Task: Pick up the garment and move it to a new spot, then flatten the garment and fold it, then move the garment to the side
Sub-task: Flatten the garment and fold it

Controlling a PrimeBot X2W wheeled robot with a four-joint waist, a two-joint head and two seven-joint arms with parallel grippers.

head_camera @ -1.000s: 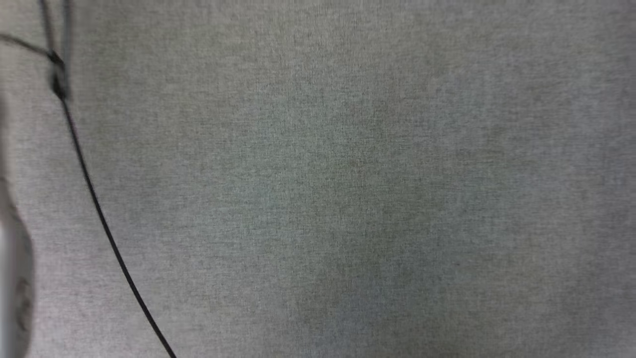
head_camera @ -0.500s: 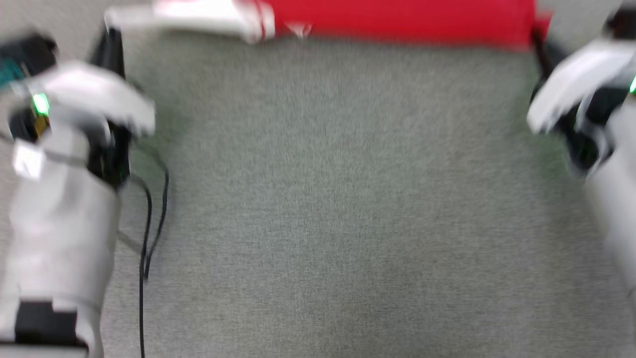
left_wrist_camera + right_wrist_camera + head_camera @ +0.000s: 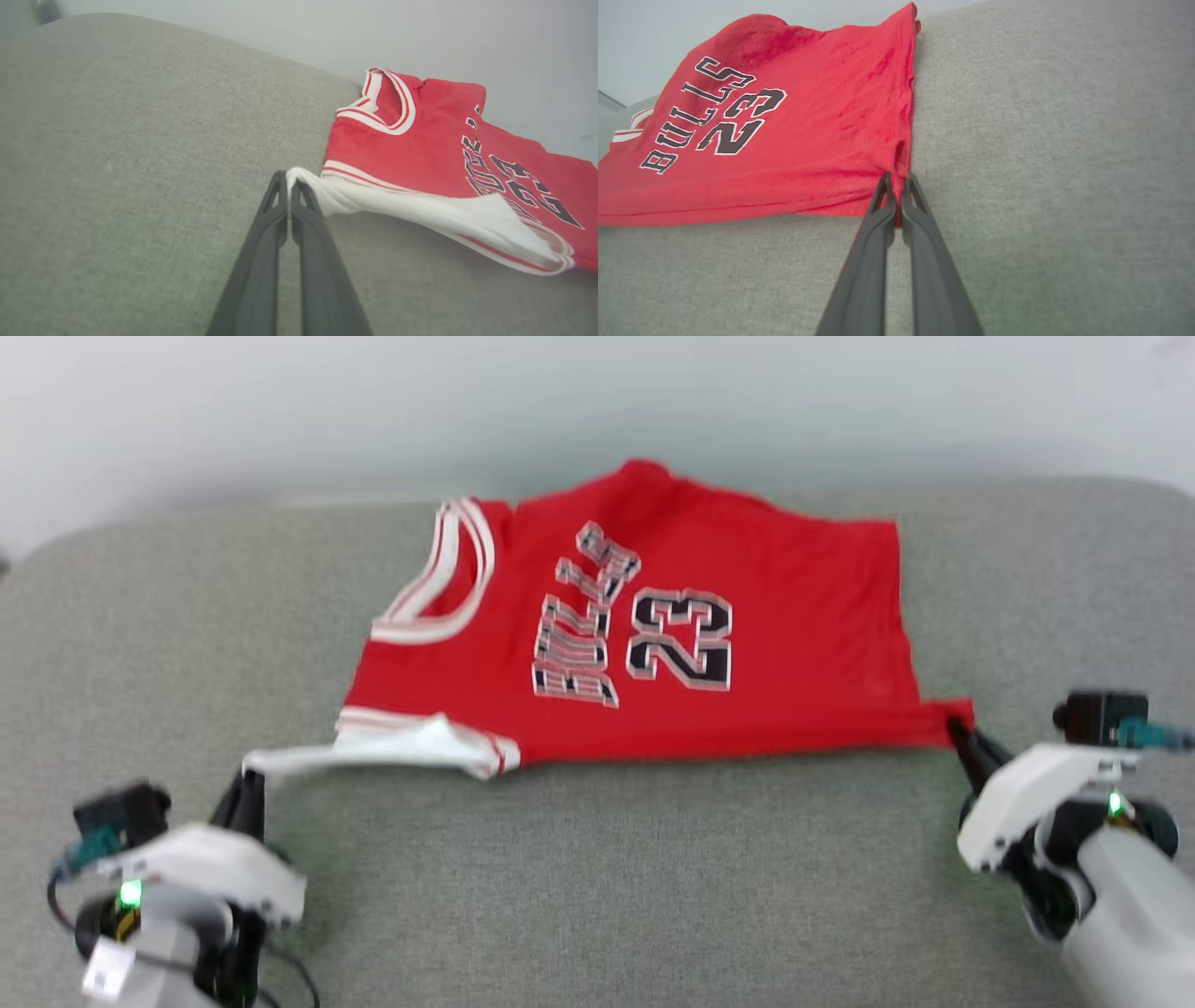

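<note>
The garment [image 3: 653, 644] is a red jersey with white striped trim, black white-outlined letters and the number 23. It lies spread on the grey cushion [image 3: 607, 877], collar to the left, front up. My left gripper [image 3: 250, 782] is shut on the tip of its white sleeve [image 3: 373, 200], which is pulled out long toward me. My right gripper [image 3: 957, 728] is shut on the red hem corner [image 3: 899, 161] at the right. The near edge of the garment is stretched between both grippers. Its far side is bunched against the wall.
A pale wall [image 3: 597, 401] rises right behind the cushion's far edge. The cushion's rounded corners show at far left and far right. Bare grey fabric lies between my two arms, in front of the garment.
The head camera has tilted up from bare cushion to the whole garment and the wall. Both grippers hold the same sleeve and hem corner as half a second ago.
</note>
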